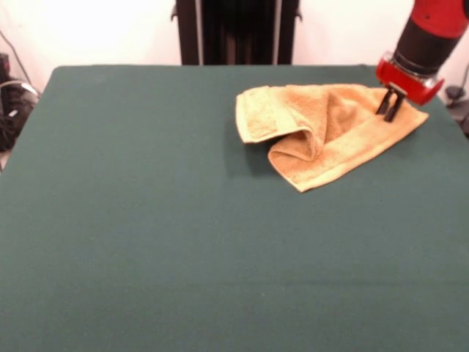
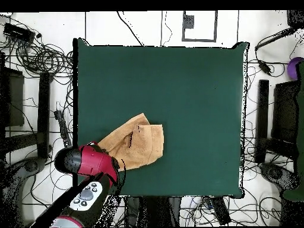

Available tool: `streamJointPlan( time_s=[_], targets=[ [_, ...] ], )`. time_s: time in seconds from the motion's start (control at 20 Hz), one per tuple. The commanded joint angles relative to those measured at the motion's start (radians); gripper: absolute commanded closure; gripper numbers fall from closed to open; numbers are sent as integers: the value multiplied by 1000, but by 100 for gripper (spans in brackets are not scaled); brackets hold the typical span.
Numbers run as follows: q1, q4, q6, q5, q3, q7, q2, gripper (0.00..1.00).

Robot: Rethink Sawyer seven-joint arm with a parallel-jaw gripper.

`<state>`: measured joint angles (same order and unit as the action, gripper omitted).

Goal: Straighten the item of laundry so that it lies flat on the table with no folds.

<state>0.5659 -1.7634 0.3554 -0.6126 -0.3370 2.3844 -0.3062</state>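
Note:
The orange-tan towel (image 1: 322, 132) lies crumpled on the dark green table (image 1: 146, 220) at the far right of the front view. Its left part is folded over into a thick roll, and its right part lies flatter. My gripper (image 1: 390, 106) comes down from the red arm onto the towel's far right corner, its two dark fingers close together and pinching the cloth at table level. In the overhead view the towel (image 2: 135, 144) lies near the table's (image 2: 190, 89) lower left corner. There the red arm (image 2: 86, 161) covers the towel's lower left end and hides the gripper.
A black stand (image 1: 236, 31) stands behind the table's far edge. The towel's right corner lies close to the table's right edge. Cables and stands (image 2: 35, 59) surround the table on the floor.

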Motion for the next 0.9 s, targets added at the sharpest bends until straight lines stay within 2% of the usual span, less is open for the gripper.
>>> streamJointPlan(
  time_s=[0.05, 0.35, 0.55, 0.9],
  targets=[
    [-44, 99, -88, -4, 170, 121, 105, 100],
    [-16, 114, -68, -38, 168, 171, 101, 100],
    [-28, 124, -93, -34, 179, 157, 117, 100],
    [-34, 247, -61, -22, 149, 124, 149, 100]
  ],
)
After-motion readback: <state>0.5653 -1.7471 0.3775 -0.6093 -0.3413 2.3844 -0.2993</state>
